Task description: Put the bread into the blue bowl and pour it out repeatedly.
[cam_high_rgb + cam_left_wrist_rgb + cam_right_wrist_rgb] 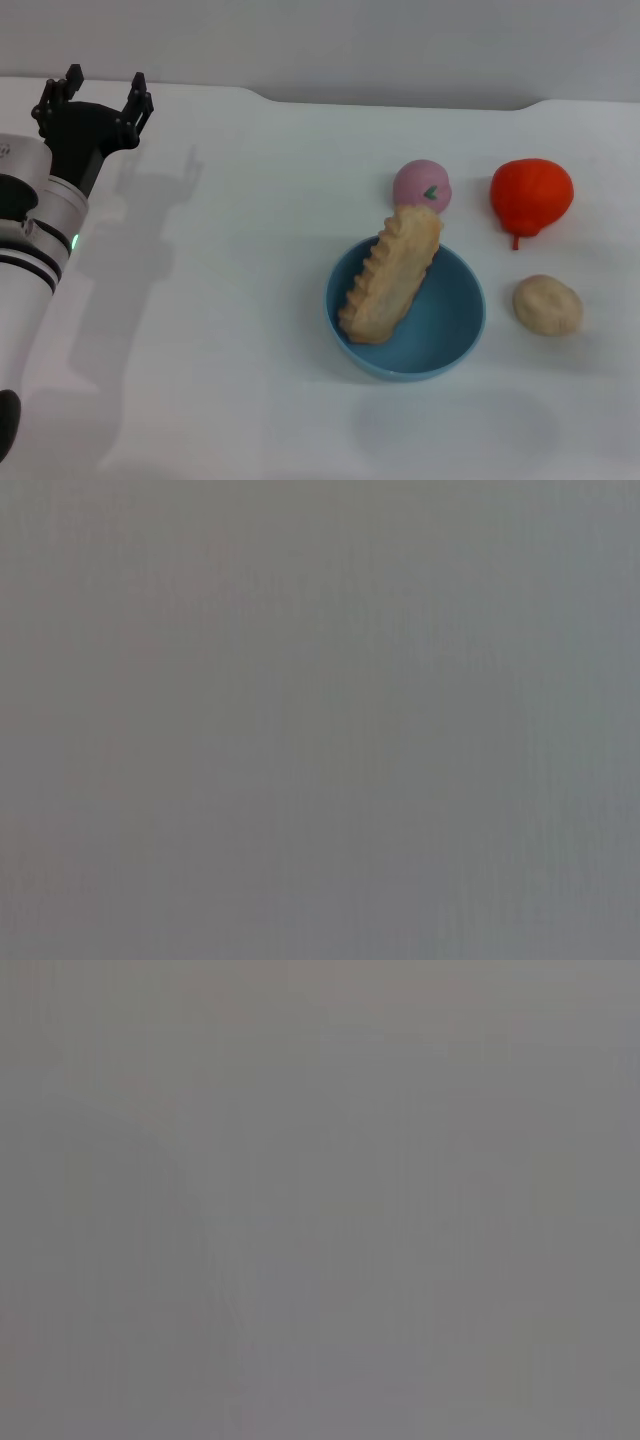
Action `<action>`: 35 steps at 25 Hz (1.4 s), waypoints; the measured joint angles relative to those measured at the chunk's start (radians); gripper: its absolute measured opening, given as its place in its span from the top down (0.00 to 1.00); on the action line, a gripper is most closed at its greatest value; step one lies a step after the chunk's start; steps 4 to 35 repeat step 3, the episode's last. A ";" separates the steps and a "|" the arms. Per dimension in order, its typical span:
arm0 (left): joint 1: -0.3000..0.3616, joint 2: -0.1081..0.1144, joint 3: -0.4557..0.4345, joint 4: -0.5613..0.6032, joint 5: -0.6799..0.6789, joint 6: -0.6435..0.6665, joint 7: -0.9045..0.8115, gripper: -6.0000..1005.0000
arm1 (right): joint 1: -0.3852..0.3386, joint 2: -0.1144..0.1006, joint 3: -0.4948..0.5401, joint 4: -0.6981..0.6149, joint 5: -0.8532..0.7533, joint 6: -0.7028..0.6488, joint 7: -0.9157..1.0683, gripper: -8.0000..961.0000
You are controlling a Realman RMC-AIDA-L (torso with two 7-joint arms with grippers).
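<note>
I found the bread (391,274) leaning in the blue bowl (450,335), overhanging its rim at 12 o'clock. My left gripper (93,92) hung open, well apart at 10 o'clock over bare white table (220,330).

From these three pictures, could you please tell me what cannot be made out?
1. Right tool: in no view; the right wrist view shows only flat grey.
2. Left wrist view: flat grey too, nothing to identify.
3. Blue bowl: in the head view the bread leaning across it hides part of its floor.
4. Left tool: its arm is cut off by the head view's left edge.
</note>
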 joint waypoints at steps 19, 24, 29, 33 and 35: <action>0.000 0.000 0.000 0.000 0.000 -0.001 -0.012 0.28 | 0.003 0.000 0.002 -0.004 0.000 0.000 0.020 0.52; 0.000 0.000 0.000 0.000 0.000 -0.001 -0.012 0.28 | 0.003 0.000 0.002 -0.004 0.000 0.000 0.020 0.52; 0.000 0.000 0.000 0.000 0.000 -0.001 -0.012 0.28 | 0.003 0.000 0.002 -0.004 0.000 0.000 0.020 0.52; 0.000 0.000 0.000 0.000 0.000 -0.001 -0.012 0.28 | 0.003 0.000 0.002 -0.004 0.000 0.000 0.020 0.52; 0.000 0.000 0.000 0.000 0.000 -0.001 -0.012 0.28 | 0.003 0.000 0.002 -0.004 0.000 0.000 0.020 0.52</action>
